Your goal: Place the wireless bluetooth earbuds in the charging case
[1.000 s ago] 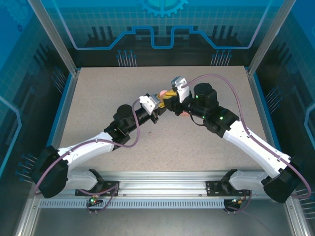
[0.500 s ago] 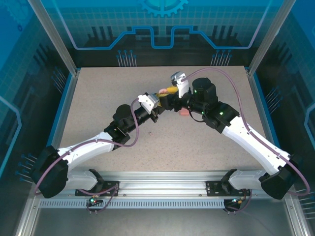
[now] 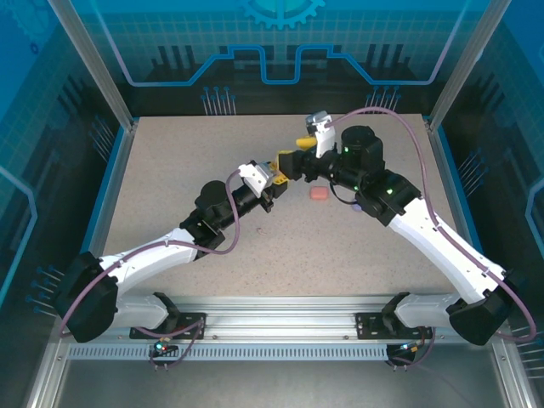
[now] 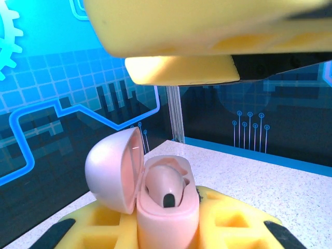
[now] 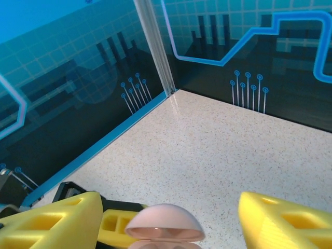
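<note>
Held item: charging case (image 4: 167, 220), pink, upright, lid (image 4: 111, 168) swung open. Clamped betw. fingers of L gripper (image 4: 166, 228), over table (image 3: 187, 153) centre. One beige earbud (image 4: 165, 185) seated inside. R gripper (image 5: 169, 201): fingers spread, case lid seen low betw. them in R wrist view, not gripped. Also: small pink item (image 3: 319, 195) on table, nearer R arm, too small to ID. 2nd slot hidden; case body cut off in R wrist view.

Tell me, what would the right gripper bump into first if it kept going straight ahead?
Probably the open pink case held by the left gripper; it sits just below the right gripper's open fingers. Depth is hard to judge; beyond it lie table and blue wall.
</note>
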Robot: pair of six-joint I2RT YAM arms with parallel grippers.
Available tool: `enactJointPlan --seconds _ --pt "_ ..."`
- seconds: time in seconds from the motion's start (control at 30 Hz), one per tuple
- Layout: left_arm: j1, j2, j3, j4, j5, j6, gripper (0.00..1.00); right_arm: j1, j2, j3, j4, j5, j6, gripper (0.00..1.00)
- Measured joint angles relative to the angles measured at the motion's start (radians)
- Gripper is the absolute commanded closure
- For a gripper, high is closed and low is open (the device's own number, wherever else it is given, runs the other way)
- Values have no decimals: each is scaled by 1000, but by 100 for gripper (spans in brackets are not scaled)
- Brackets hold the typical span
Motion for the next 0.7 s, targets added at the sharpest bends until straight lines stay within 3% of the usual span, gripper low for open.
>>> enactJointPlan --seconds 0.4,0.7 --pt "35 -43 -60 0 -102 -8 100 -103 -95 -111 -196 121 224 26" --pt "129 -160 -130 -16 -148 -79 100 -72 154 -216 -243 80 262 30"
